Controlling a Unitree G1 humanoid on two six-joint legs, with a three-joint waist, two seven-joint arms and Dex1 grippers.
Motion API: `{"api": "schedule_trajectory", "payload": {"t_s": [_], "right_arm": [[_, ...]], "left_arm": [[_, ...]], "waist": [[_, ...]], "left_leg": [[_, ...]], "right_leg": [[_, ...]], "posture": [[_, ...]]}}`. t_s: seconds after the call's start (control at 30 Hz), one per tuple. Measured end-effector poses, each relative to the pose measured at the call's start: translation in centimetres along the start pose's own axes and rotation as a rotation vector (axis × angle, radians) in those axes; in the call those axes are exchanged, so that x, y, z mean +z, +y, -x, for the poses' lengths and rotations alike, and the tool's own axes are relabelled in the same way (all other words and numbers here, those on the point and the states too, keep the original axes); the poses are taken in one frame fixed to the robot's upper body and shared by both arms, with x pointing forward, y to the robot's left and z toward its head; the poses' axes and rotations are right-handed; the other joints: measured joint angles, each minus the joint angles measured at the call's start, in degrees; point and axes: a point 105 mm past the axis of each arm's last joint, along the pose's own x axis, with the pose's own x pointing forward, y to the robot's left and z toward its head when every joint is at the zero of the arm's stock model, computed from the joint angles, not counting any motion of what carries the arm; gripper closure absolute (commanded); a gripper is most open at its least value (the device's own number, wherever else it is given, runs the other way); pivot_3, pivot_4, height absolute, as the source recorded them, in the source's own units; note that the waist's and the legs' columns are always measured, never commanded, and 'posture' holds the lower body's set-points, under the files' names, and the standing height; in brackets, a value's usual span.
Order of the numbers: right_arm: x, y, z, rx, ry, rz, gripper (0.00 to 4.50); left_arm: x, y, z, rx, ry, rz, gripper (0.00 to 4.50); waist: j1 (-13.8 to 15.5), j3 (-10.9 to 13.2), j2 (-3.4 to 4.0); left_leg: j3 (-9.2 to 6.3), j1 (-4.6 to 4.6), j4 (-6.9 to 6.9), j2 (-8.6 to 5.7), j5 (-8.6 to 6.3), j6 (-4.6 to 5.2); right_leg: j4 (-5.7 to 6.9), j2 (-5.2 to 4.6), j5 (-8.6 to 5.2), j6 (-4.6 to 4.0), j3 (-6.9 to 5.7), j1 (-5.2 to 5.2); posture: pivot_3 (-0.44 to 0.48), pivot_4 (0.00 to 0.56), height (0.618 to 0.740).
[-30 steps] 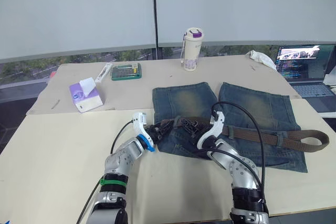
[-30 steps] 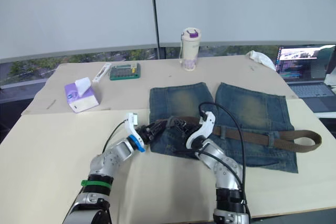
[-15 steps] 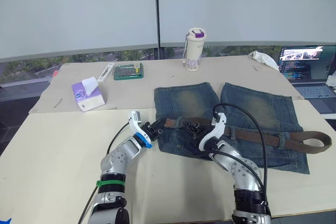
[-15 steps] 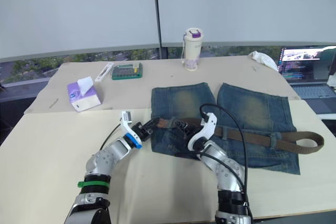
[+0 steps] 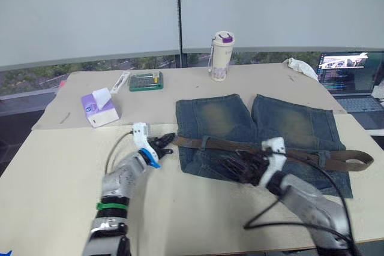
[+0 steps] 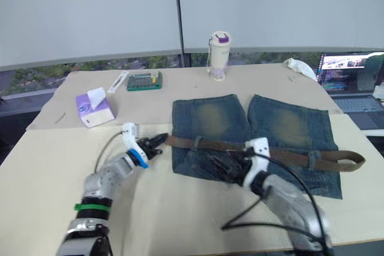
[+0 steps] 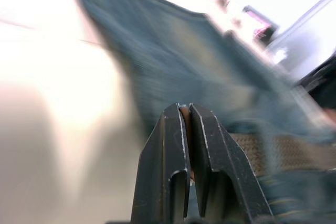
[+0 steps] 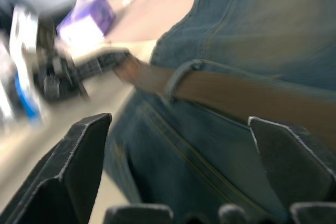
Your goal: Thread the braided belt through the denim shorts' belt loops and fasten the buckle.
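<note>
The denim shorts (image 5: 273, 124) lie flat on the table with the waistband toward me. Across the waistband runs the braided belt (image 5: 300, 156), under a belt loop (image 5: 204, 143) and another (image 5: 324, 160). Its right end curls past the shorts' right edge; I cannot make out the buckle. My left gripper (image 5: 167, 141) is shut on the belt's left end, just left of the shorts; a brown sliver shows between its fingers (image 7: 202, 129). My right gripper (image 5: 237, 165) is open low over the denim below the belt. Its wrist view shows the belt (image 8: 236, 93) passing through a loop (image 8: 181, 74).
A bottle with a purple lid (image 5: 220, 56), a green box (image 5: 144, 81) and a white tube (image 5: 120, 81) stand at the back. A purple tissue box (image 5: 99, 107) sits back left. A white cloth (image 5: 300, 67) and a laptop (image 5: 348, 79) lie at the far right.
My left gripper shut on the belt's end and drew it left, out past the shorts' edge. My right gripper let go, opened wide and moved back to the right.
</note>
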Motion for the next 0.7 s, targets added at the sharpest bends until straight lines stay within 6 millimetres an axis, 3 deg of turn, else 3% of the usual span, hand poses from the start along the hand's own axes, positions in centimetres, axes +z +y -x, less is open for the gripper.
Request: {"api": "schedule_trajectory", "payload": {"t_s": [0.17,0.33,0.47,0.53,0.7], "right_arm": [[0.8,-1.2,2.9,-0.028,-0.042,0.124,0.02],[-0.5,-5.5,7.9,-0.193,0.032,0.186,0.02],[0.1,-7.3,10.2,-0.245,0.033,0.217,0.02],[0.9,-9.2,11.9,-0.327,0.04,0.235,0.02],[2.8,-13.4,14.1,-0.504,0.053,0.218,0.02]], "left_arm": [[2.8,3.0,1.4,0.132,-0.03,-0.285,4.5],[6.7,7.7,4.0,0.379,-0.037,-0.681,4.5],[6.3,9.9,4.6,0.5,0.061,-0.843,4.5],[6.0,10.7,5.1,0.545,0.096,-0.893,4.5],[5.6,10.6,4.7,0.53,0.105,-0.887,4.5]], "waist": [[0.41,0.1,-0.17],[1.51,0.27,-0.45],[1.68,0.3,-0.48],[1.64,0.31,-0.5],[1.59,0.33,-0.53]], "left_leg": [[0.0,0.0,0.0,0.08,0.0,0.0],[0.0,0.03,-0.08,0.08,0.0,0.01],[0.01,0.03,-0.09,0.08,0.04,0.08],[0.01,0.01,-0.1,0.08,0.04,0.09],[0.04,0.02,-0.12,0.14,0.04,0.09]], "right_leg": [[-0.02,-0.05,0.01,-0.01,0.01,0.03],[-0.05,-0.12,0.03,-0.05,0.06,0.02],[-0.04,-0.17,0.04,-0.06,0.08,0.06],[-0.03,-0.16,0.04,-0.06,0.07,0.03],[-0.01,-0.19,0.06,-0.09,0.08,0.05]], "posture": [[0.0,0.15,0.74],[0.0,0.15,0.74],[0.0,0.15,0.74],[0.0,0.15,0.74],[0.0,0.15,0.74]]}}
